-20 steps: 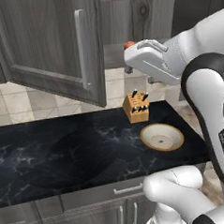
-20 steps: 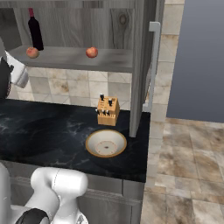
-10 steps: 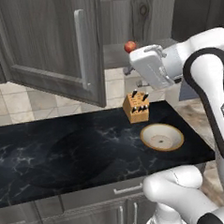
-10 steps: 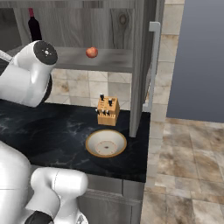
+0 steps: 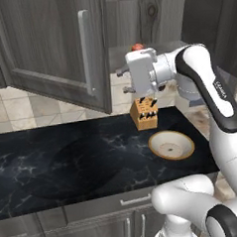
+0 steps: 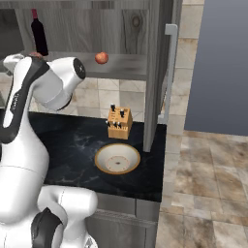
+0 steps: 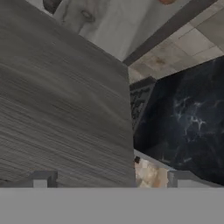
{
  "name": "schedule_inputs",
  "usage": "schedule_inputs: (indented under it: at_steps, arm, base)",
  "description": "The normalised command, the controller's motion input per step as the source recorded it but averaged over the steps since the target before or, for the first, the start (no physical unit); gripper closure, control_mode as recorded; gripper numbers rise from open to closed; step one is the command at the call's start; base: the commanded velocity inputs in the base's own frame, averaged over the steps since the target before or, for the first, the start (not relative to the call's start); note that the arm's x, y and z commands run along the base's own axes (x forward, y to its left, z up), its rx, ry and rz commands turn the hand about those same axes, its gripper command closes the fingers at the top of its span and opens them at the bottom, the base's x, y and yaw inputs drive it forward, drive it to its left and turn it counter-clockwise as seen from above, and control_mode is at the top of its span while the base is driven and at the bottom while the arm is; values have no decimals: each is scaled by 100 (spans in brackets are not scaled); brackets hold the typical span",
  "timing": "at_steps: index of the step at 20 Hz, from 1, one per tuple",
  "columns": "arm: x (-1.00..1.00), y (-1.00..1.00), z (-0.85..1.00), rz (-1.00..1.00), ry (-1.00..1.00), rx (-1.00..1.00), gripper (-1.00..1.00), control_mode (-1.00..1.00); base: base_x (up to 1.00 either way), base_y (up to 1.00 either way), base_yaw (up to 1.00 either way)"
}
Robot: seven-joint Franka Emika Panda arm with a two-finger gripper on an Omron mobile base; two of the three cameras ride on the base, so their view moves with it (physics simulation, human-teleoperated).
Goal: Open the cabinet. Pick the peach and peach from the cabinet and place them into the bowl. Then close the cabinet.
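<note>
- Grey-brown wood-grain cabinet [image 5: 51,45]: both doors swung open; the left door's silver bar handle [image 5: 86,53] faces me in the left base view.
- My gripper [image 7: 109,177] has its jaws spread wide and nothing between them; the hand view looks past a wood-grain panel towards black counter [image 5: 68,163].
- One red-orange peach [image 6: 101,58] sits on the cabinet shelf, right of a dark bottle [image 6: 38,35].
- Bowl [image 6: 117,158] rests on the counter, just in front of the knife block [image 6: 119,122].
</note>
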Motion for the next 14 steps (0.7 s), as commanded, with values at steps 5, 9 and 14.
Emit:
schedule_inputs:
  at_steps: [5,9,14]
  arm:
    - [23,64,0,21,12,5,-100,-100]
    - [1,72,0,20,6,0,-100,-100]
    - [0,70,0,19,4,0,-100,-100]
  base:
    - [0,0,0]
    - [0,0,0]
    - [0,0,0]
